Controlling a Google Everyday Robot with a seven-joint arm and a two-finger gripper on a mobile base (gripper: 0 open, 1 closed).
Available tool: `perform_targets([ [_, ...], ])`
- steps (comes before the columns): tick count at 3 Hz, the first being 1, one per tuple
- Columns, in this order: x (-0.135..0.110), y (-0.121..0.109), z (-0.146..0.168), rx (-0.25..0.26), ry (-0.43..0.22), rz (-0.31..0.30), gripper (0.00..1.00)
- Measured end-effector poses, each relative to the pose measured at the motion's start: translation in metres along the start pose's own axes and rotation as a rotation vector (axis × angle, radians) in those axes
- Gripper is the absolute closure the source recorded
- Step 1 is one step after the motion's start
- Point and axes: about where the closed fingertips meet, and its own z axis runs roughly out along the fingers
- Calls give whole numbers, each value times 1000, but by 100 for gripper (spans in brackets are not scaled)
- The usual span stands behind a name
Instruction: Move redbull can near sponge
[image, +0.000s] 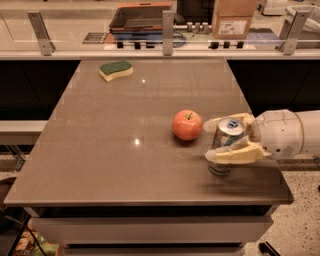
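The redbull can (227, 142) stands upright near the table's right front corner, silver and blue with a shiny top. My gripper (216, 140) reaches in from the right and its two pale fingers (235, 155) are closed around the can's body. A red apple (187, 125) sits just left of the can. The sponge (116, 70), green on top over yellow foam, lies at the table's far left, well away from the can.
The brown table (115, 150) has its front edge close below the can and its right edge under my arm. A railing with metal posts (168, 27) runs along the back. Trays and a cardboard box (234, 20) sit behind it.
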Motion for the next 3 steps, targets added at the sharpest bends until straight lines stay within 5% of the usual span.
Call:
perform_targets([
  [1,-1,0,2,-4,0,-2,87],
  [2,-2,1,4,-7,0,-4,100],
  [3,-12,-7,-1,2,6,-16,100],
])
